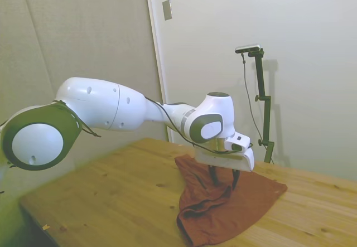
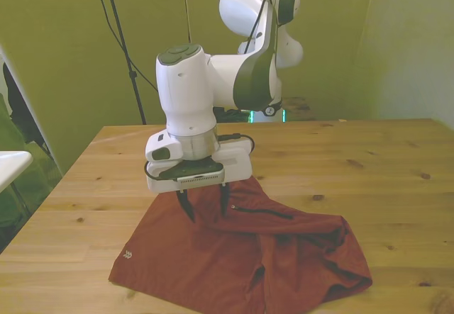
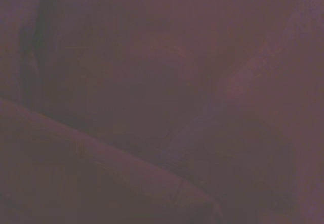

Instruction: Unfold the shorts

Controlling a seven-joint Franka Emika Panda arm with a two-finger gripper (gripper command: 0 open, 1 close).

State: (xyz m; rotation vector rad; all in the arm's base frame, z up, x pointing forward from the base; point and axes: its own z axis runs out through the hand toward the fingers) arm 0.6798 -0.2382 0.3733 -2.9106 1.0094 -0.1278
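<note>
The rust-orange shorts (image 2: 234, 257) lie crumpled and partly folded on the wooden table (image 2: 369, 158), toward its near edge in the front view. A thin dark zipper line (image 2: 262, 212) runs across the upper layer. My gripper (image 2: 206, 209) points straight down over the far part of the shorts. Its fingertips (image 2: 187, 211) press into the fabric, still apart, with a ridge of cloth between them. From the side, the gripper (image 1: 224, 179) stands on the raised middle of the shorts (image 1: 223, 216). Dim, blurred shorts fabric (image 3: 152, 82) fills the wrist view.
Bare wood (image 1: 111, 191) surrounds the shorts on the table. A bunched fold (image 2: 333, 247) sits at the front view's right end of the garment. A small pale logo (image 2: 127, 255) marks the flat corner at the front view's left.
</note>
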